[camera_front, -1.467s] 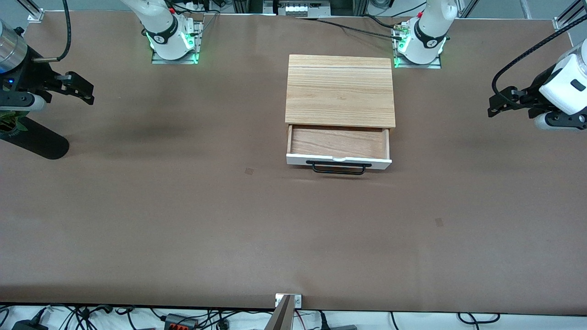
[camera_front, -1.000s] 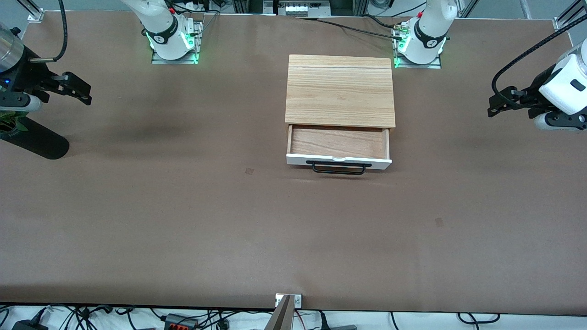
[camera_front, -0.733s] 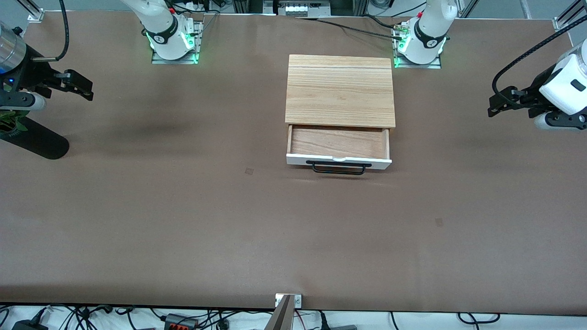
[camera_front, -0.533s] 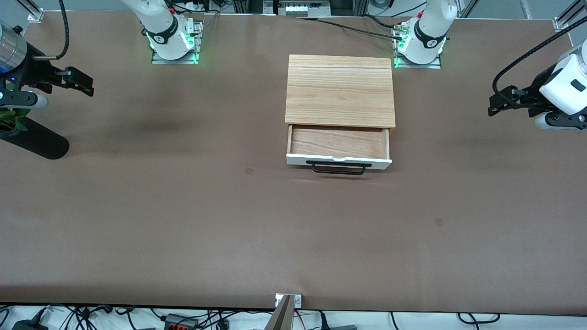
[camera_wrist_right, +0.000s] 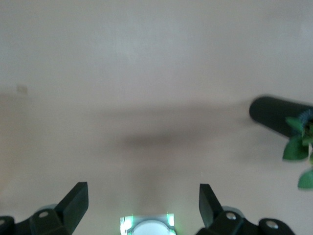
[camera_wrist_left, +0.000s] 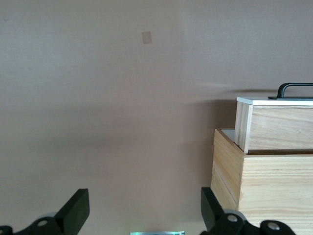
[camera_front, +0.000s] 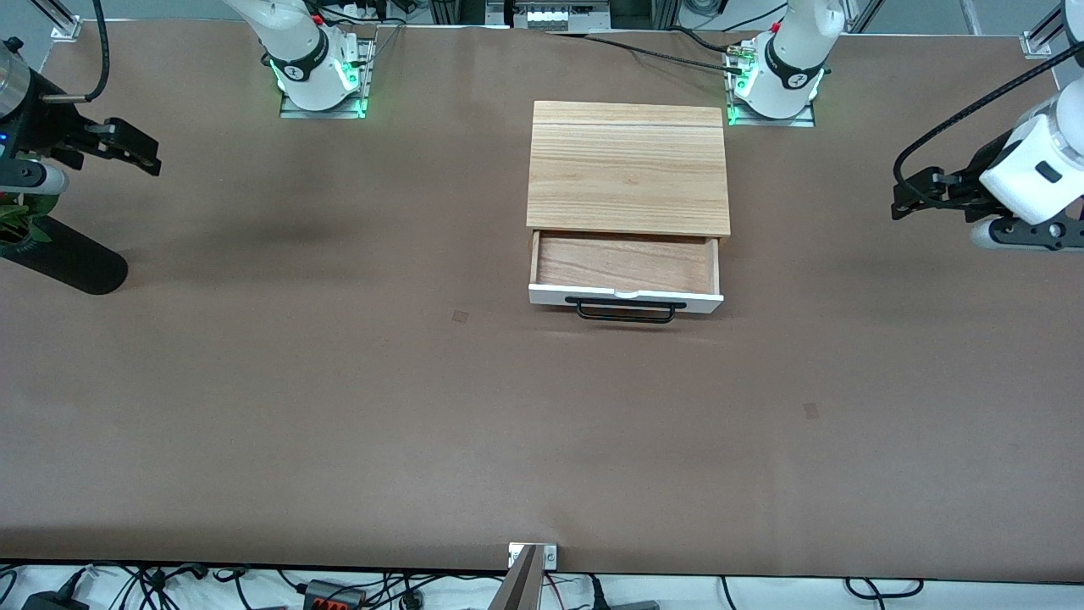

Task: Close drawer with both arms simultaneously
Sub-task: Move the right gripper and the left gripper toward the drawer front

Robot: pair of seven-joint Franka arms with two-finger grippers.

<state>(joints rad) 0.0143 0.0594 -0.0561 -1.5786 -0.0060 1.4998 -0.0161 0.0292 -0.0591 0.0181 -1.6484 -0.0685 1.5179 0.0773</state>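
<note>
Drawer [camera_front: 625,264]: stood pulled out of the front of a light-wood cabinet [camera_front: 627,168], with its bare wooden floor showing. Its white front panel [camera_front: 625,296] faced the front camera and carried a black bar handle [camera_front: 626,311]. The cabinet sat on the brown table [camera_front: 339,407] about midway between the two arm bases, slightly nearer the left arm's base, and the drawer was the part of it nearest the front camera. In the left wrist view the drawer [camera_wrist_left: 274,125] appeared sidelong, jutting from the cabinet [camera_wrist_left: 264,181], with the handle [camera_wrist_left: 293,89] at its outer end.

Left gripper [camera_front: 910,196]: hung over bare table at the left arm's end, well apart from the drawer and not touching it. Its fingers [camera_wrist_left: 73,211] stood wide apart, holding nothing.

Right gripper [camera_front: 131,146]: hung over bare table at the right arm's end, also well apart from the drawer. Its fingers [camera_wrist_right: 73,200] were spread wide, empty.

Other items: a dark cylinder [camera_front: 63,258] stood on the table near the right gripper, with green leaves [camera_front: 13,224] at its top. The right wrist view showed the same cylinder [camera_wrist_right: 279,115] and leaves [camera_wrist_right: 298,152]. Small tape squares [camera_front: 460,316] marked the table surface.
</note>
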